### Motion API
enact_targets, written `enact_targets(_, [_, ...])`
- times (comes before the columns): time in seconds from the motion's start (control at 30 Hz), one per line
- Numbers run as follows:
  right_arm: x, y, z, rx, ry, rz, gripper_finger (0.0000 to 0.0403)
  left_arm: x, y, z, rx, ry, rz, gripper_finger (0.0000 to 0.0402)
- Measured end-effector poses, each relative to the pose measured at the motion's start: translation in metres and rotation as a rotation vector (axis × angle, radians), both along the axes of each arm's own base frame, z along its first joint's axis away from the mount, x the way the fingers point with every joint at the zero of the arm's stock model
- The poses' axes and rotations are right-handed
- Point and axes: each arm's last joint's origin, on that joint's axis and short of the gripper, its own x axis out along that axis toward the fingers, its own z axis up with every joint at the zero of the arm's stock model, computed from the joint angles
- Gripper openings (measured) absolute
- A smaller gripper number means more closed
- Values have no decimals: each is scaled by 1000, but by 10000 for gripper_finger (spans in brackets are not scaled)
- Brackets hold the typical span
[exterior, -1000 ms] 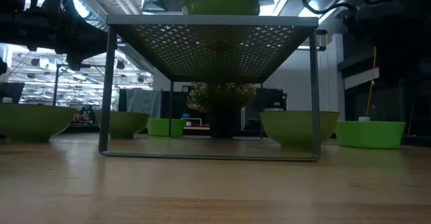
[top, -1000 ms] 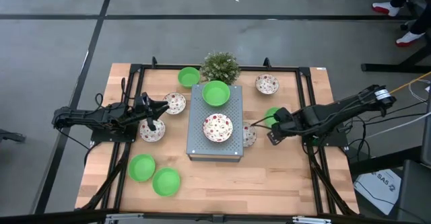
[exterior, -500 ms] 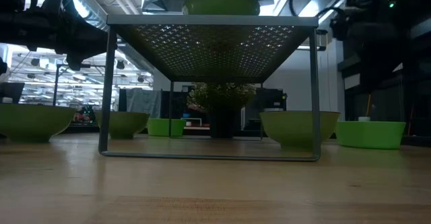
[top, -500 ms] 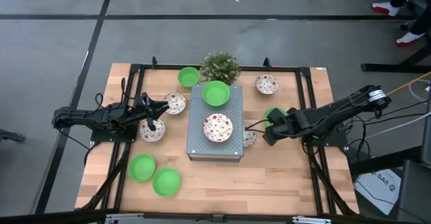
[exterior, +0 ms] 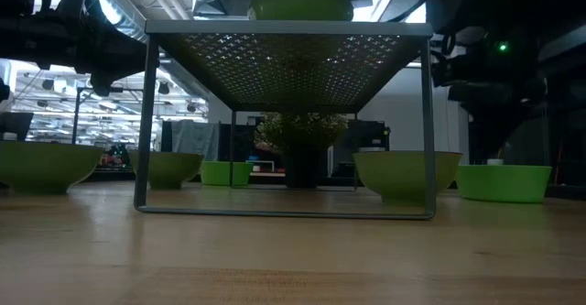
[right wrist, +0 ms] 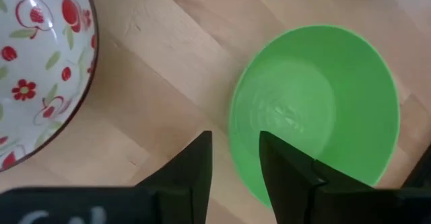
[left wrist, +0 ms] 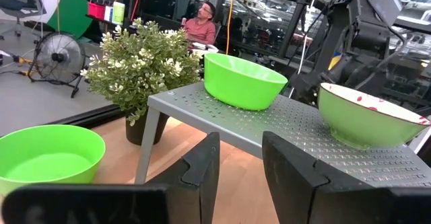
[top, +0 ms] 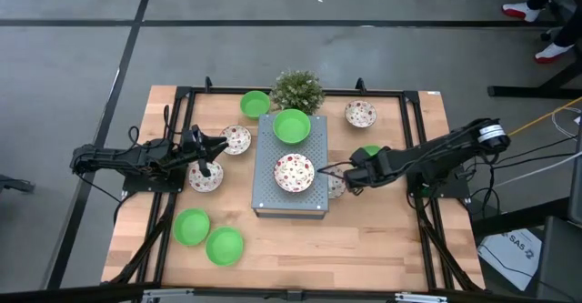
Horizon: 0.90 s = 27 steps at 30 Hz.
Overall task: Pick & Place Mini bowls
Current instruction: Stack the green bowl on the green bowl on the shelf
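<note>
Mini bowls lie over the table. A green one (top: 291, 126) and a speckled one (top: 294, 173) sit on the grey perforated stand (top: 314, 198). Right of the stand are a green bowl (top: 369, 150) and a speckled bowl (top: 337, 188). My right gripper (top: 353, 171) hangs open above them, pointing steeply down. In its wrist view the fingers (right wrist: 236, 163) stand over the green bowl's (right wrist: 316, 109) rim, one on either side, with the speckled bowl (right wrist: 34, 69) beside it. My left gripper (top: 223, 146) waits open and level at the left, facing the stand (left wrist: 283, 126).
More bowls rest on the wood: green ones (top: 255, 103), (top: 191, 227), (top: 225, 246), and speckled ones (top: 236, 139), (top: 205, 176), (top: 360, 114). A small bushy potted plant (top: 297, 90) stands behind the stand. Bare wood lies along the near edge (top: 346, 248).
My right gripper has gone down and toward the table's left, nearer the stand, and has tipped more steeply downward. It now hangs over the green bowl to the right of the stand. Its fingers stay open. No bowl has moved.
</note>
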Motion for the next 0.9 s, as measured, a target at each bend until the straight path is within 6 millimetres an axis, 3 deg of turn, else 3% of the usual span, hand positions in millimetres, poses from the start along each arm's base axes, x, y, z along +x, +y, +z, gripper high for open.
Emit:
enact_targets(0.53, [1, 0, -1, -12, 20, 47, 122, 0, 0, 0, 0, 0, 0, 107])
enact_targets(0.9, [-14, 0, -33, 68, 31, -15, 122, 0, 0, 0, 0, 0, 0, 107])
